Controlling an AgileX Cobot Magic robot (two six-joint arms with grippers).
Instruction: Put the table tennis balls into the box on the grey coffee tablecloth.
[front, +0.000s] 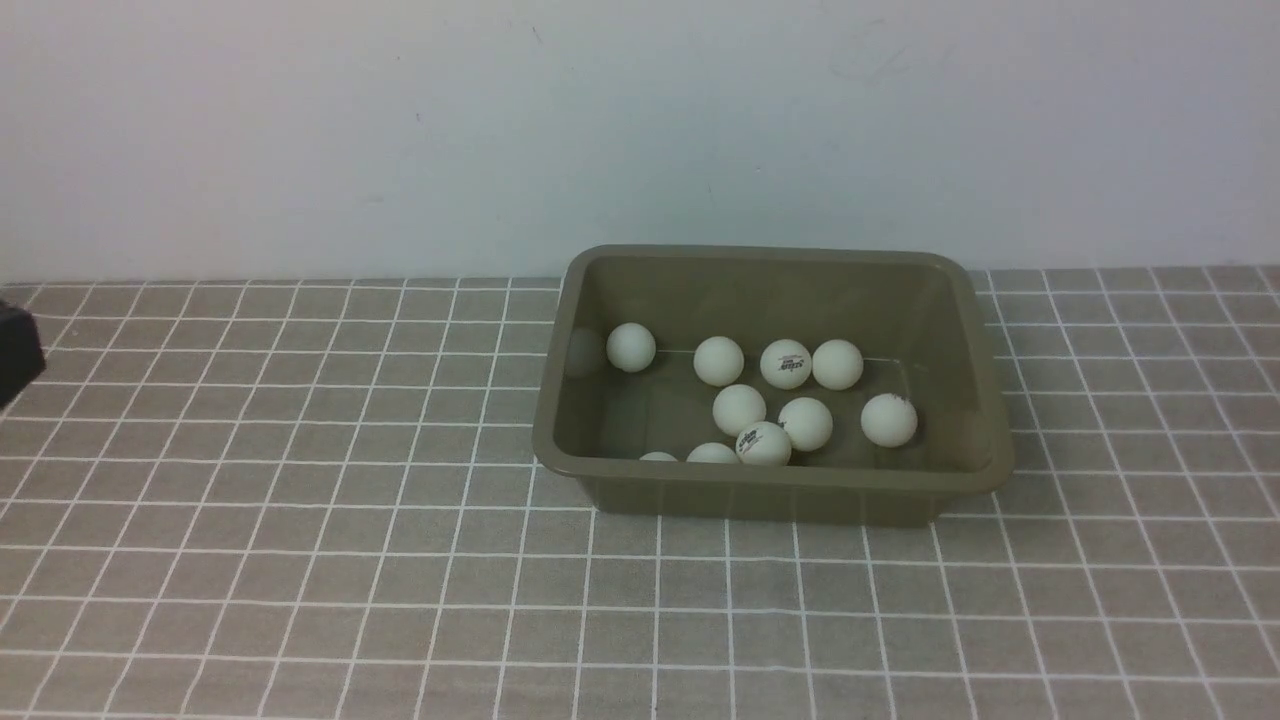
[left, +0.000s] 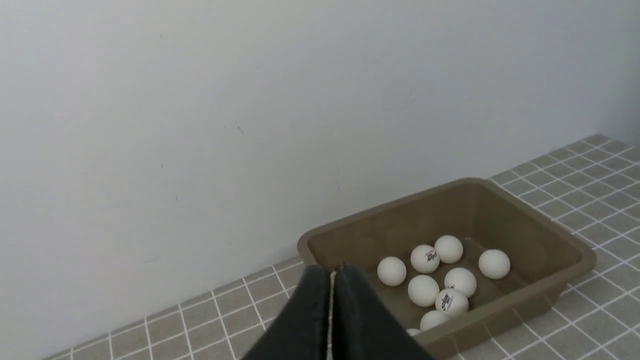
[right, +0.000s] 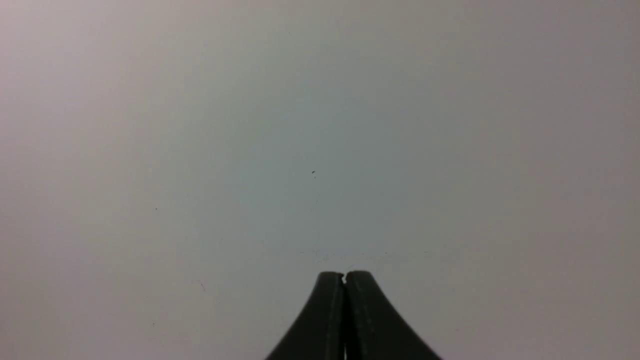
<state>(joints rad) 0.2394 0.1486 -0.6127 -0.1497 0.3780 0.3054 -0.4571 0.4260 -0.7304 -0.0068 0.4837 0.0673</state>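
The table tennis balls (front: 739, 409) are being kept in the box (front: 770, 492), ahead of the clenched, empty left gripper (left: 332, 274).

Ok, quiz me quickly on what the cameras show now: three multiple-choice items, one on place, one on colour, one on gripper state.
1. Where are the table tennis balls?
A. Scattered on the cloth
B. Inside the box
C. Held in a gripper

2. What colour is the box?
A. Olive green
B. Bright red
C. White

3. How does the left gripper stand?
A. Wide open
B. Shut on a ball
C. Shut on nothing

Key: 1 B, every visible ball lies on the box floor, none on the grey coffee tablecloth. 2 A, its rim and walls are olive green. 3 C, the left wrist view shows its fingers pressed together with nothing between them.
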